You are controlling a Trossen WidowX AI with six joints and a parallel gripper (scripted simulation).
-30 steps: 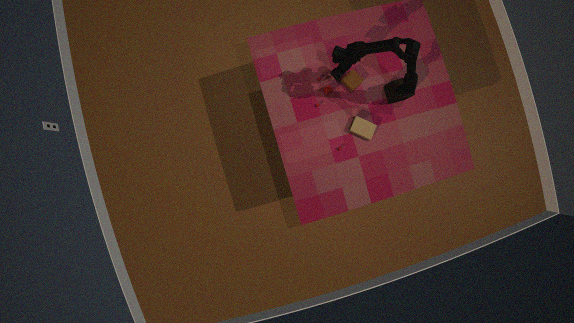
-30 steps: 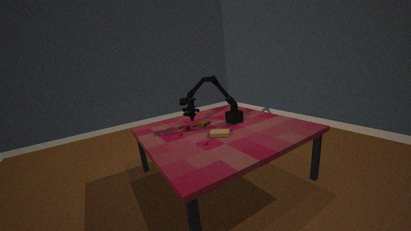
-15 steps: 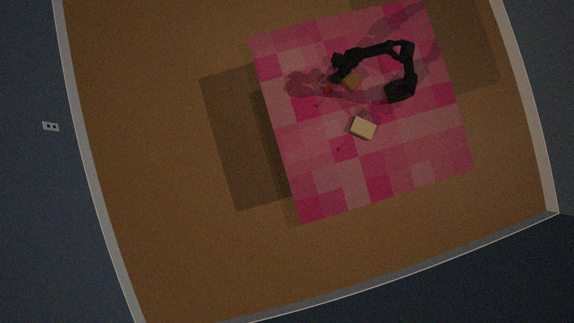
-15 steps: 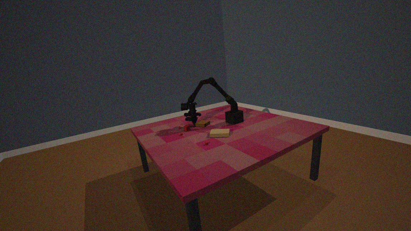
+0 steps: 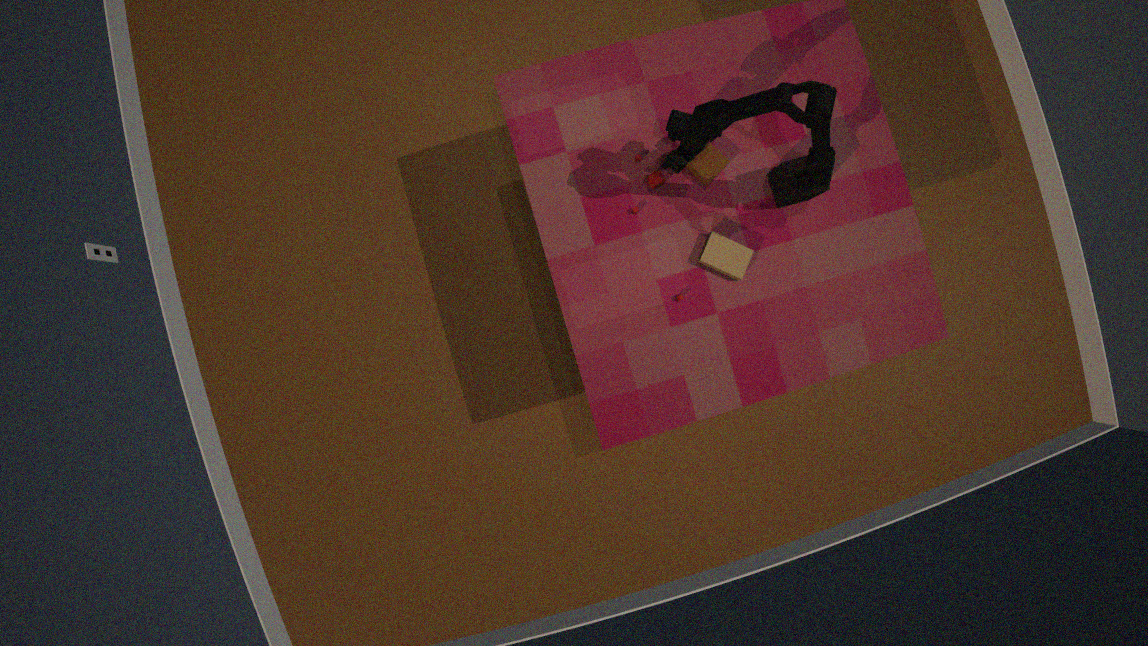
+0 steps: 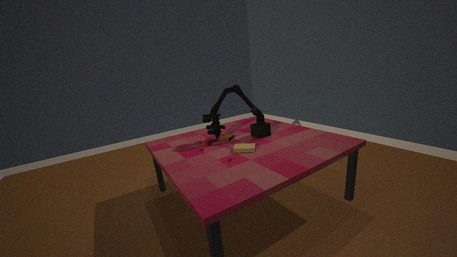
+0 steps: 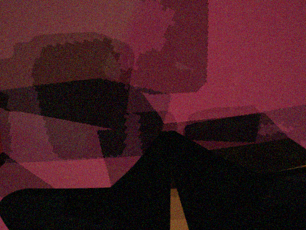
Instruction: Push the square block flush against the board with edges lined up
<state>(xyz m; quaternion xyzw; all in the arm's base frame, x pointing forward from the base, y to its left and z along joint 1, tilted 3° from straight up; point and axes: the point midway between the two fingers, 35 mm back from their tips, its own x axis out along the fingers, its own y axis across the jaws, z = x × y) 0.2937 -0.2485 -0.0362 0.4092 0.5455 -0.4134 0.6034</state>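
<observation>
The orange-brown, roughly square block (image 5: 709,164) (image 6: 226,138) lies flat on the table in front of the arm's base. It also shows as an orange strip in the gap of the gripper in the wrist view (image 7: 177,214). The cream, oblong board (image 5: 726,256) (image 6: 244,148) lies flat and turned at an angle. A clear gap of pink table separates the two. My gripper (image 5: 665,166) (image 6: 217,138) (image 7: 166,138) is shut and empty. Its tips are low, close beside the brown block on the side away from the base. Whether they touch it I cannot tell.
A red cube (image 5: 655,179) (image 6: 207,142) lies just beyond my fingertips. Smaller red pieces lie near it (image 5: 638,157) (image 5: 634,209) and beyond the cream board (image 5: 679,296) (image 6: 229,159). The arm's base (image 5: 800,181) (image 6: 260,130) stands behind the brown block.
</observation>
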